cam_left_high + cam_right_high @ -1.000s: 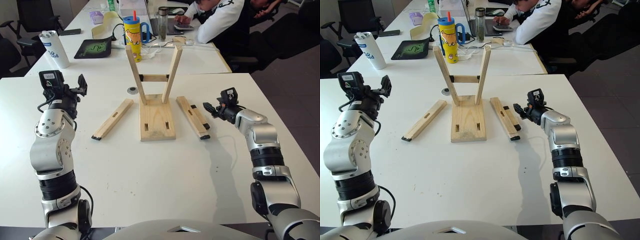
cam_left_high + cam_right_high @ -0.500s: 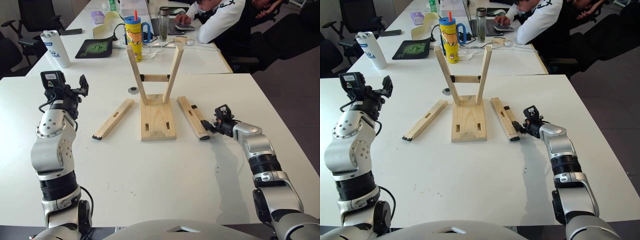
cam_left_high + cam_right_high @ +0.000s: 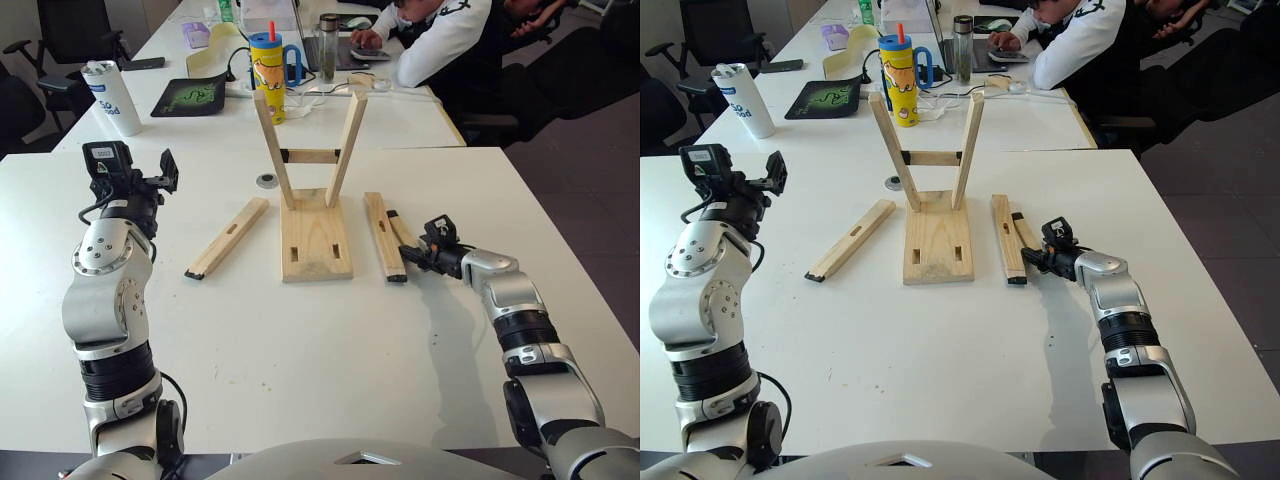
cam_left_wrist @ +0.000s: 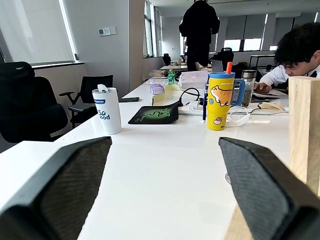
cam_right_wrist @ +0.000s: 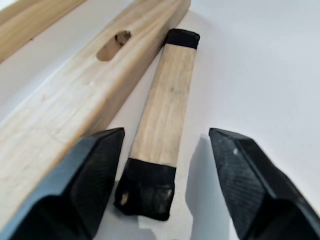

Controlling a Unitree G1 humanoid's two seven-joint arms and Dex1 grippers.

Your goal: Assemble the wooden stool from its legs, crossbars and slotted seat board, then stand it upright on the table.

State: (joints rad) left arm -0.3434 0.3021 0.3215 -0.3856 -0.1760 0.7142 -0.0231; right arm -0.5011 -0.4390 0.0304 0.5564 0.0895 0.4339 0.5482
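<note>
Crossbar [image 5: 164, 100] lies between right end effector's [image 5: 167, 165] released, spread fingers [image 5: 95, 165]; slide deeper over it, then close clear of the adjacent leg [image 5: 75, 95].

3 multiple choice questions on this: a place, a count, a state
1. Where is the short black-tipped crossbar? A) on the seat board B) between the fingers of the right tool C) under the left tool
2. How many legs stand in the seat board? A) one B) two C) four
3. The left tool is: A) open B) shut on a leg C) shut on the crossbar
Answers: B, fingers flank its near end; B, two rise from it; A, fingers wide apart.
</note>
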